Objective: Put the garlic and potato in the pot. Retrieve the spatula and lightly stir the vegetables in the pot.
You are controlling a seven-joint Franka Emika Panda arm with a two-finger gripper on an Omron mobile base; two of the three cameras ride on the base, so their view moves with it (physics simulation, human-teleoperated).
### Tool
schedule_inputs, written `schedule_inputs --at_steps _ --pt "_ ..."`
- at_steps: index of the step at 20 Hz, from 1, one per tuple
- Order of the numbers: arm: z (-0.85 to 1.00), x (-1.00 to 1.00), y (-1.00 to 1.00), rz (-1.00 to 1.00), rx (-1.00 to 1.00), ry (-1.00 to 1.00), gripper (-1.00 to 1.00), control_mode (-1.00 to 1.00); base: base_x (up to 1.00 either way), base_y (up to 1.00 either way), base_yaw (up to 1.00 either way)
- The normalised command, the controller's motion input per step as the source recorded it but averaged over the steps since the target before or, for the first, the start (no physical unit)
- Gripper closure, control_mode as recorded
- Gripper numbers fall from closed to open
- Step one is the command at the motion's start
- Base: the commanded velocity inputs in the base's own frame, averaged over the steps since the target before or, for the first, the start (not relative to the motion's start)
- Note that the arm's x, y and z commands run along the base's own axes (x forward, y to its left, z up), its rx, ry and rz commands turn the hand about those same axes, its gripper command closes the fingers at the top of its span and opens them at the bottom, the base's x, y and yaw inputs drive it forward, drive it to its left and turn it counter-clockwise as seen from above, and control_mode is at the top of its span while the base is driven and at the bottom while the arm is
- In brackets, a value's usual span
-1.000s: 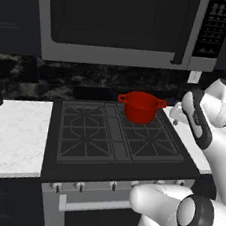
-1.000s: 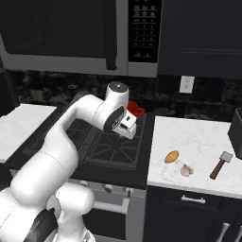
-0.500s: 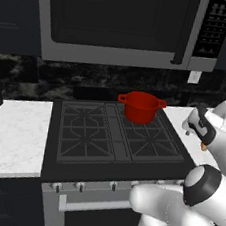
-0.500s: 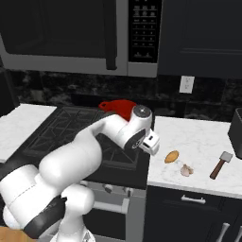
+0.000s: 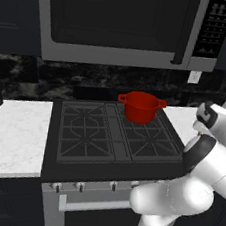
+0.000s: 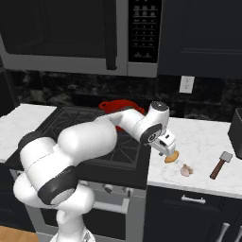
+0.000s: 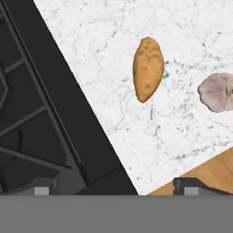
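Reaching over the bench (image 6: 208,142) right of the stove (image 5: 117,136), the arm looks to be in the first step: going for the potato (image 7: 147,68). The gripper (image 6: 165,149) hangs just above it with jaws wide and nothing between them. In the hand view the potato lies ahead of the fingertips (image 7: 191,187), not yet between them, so the next move calls for shifting over it, lining the jaws across its narrow width, and dropping to close.

It is tan-orange, long and tapered at both ends, lying flat on the white marble. The garlic (image 7: 217,92), a pale lumpy bulb, sits near it, apart. The spatula (image 6: 220,164) lies further right on the bench. The pot (image 5: 140,106), bright red with two loop handles, stands on the stove's back right burner, well apart from the vegetables.
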Motion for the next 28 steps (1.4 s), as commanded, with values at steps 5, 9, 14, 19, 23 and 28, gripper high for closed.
schedule_inputs --at_steps 5,9,14,19,23,28 --pt "-0.18 0.23 -0.5 -0.03 -0.02 0.11 -1.0 -1.0 0.0 0.0 0.0" --pt "-0.23 0.19 -0.3 0.0 0.03 0.01 -1.0 -1.0 0.0 0.0 0.0" --pt "-0.33 0.24 -0.31 0.0 0.01 0.05 -1.0 -1.0 0.0 0.0 0.0" --pt "-0.43 0.33 -0.12 0.0 0.0 0.05 -1.0 -1.0 0.0 0.0 0.0" --pt "-0.34 0.35 -0.05 0.0 0.0 0.03 -1.0 -1.0 0.0 0.0 0.0" --pt "-0.34 0.29 -0.11 0.0 0.0 0.03 -1.0 -1.0 0.0 0.0 0.0"
